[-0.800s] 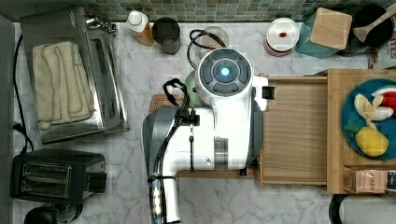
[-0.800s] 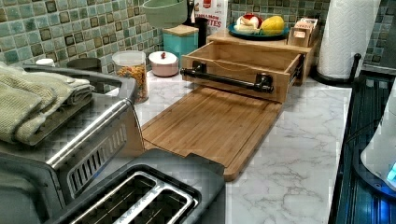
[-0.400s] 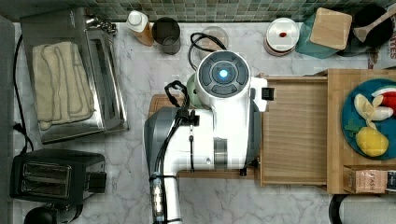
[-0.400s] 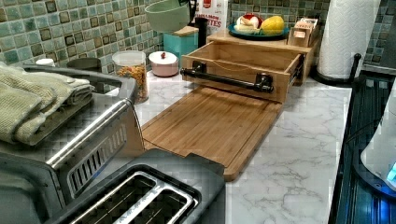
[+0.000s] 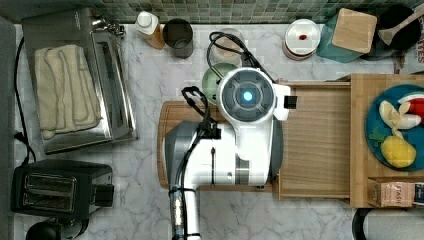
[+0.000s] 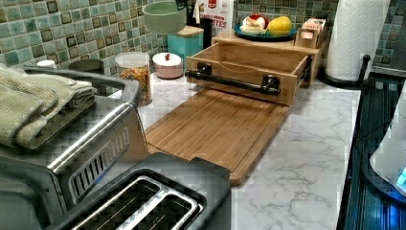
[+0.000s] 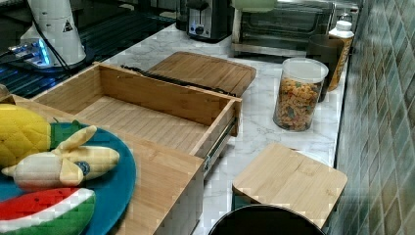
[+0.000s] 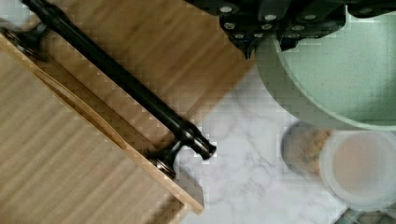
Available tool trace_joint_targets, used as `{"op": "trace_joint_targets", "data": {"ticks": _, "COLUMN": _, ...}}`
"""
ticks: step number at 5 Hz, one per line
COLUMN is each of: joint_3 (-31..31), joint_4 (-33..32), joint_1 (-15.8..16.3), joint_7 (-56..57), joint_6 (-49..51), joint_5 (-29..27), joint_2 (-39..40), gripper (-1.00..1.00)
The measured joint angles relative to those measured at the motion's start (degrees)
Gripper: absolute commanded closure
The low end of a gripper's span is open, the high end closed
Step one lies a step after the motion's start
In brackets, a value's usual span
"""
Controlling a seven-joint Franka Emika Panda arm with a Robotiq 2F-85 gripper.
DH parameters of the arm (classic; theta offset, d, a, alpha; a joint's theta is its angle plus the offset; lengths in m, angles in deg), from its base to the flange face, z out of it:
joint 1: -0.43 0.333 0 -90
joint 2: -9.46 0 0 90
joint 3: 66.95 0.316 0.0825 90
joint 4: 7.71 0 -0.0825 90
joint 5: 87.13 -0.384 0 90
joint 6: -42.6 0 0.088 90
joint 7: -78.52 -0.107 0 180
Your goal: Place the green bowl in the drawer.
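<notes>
The green bowl (image 6: 164, 16) is up in the air — in the left view it hangs well above the counter, against the tiled wall, to the left view's left of the drawer (image 6: 249, 67). In the wrist view the gripper (image 8: 266, 35) is clamped on the bowl's rim, its dark fingers (image 8: 247, 39) pinching the pale green edge with the smooth inside of the bowl facing up.

From the top view, the arm (image 5: 235, 150) reaches across the cutting board (image 5: 167, 125), and a sliver of the bowl peeks out beside the wrist, over the marble just off the board's far corner and short of the drawer's front.

The drawer is pulled open, its wooden floor bare, its black bar handle (image 8: 126, 84) running across the front — the wrist view shows the handle's end and its bracket close below the bowl. Below the bowl stands the pasta jar (image 7: 299, 95), upright on the marble beside the board.
</notes>
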Motion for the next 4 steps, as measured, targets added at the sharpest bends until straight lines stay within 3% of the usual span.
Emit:
{"op": "trace_joint_targets", "data": {"ticks": 1, "joint_3": -1.5, "joint_4": -3.9, "joint_1": -1.4, "joint_7": 0.0, "joint_6": -2.0, "joint_5": -1.7, "joint_2": -1.8, "gripper": 1.0}}
{"op": "trace_joint_targets", "data": {"ticks": 2, "joint_3": -3.9, "joint_4": -5.6, "joint_1": -3.9, "joint_7": 0.0, "joint_6": 2.7, "joint_5": -4.3, "joint_2": -2.8, "gripper": 1.0}}
{"op": "trace_joint_targets", "data": {"ticks": 4, "joint_3": -10.6, "joint_4": -6.0, "joint_1": -10.2, "joint_7": -1.9, "joint_6": 4.2, "joint_5": -7.0, "joint_2": -2.7, "gripper": 1.0}}
